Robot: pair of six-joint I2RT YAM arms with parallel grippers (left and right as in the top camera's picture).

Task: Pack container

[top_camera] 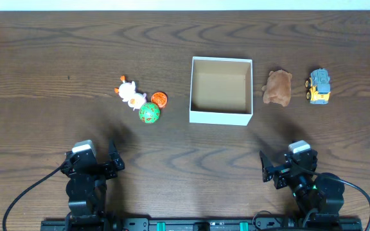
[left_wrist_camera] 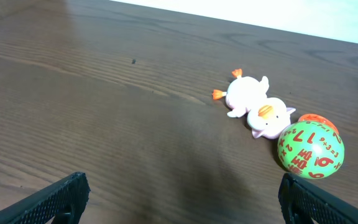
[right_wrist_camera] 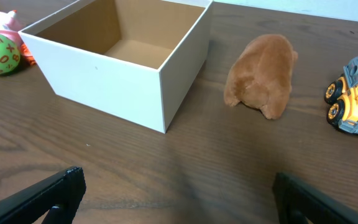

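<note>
i saw the container [top_camera: 221, 117] upright mid-desk [top_camera: 44, 96], with the white duck [top_camera: 129, 94] and green ball [top_camera: 149, 113] off to its left, the brown plush [top_camera: 278, 88] just right of it, and the yellow truck [top_camera: 319, 86] beyond. my left tool [left_wrist_camera: 179, 200] and right tool [right_wrist_camera: 179, 194] both sat released, apart from everything.

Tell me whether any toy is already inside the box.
No: the overhead view shows only bare brown floor inside the container.
</note>
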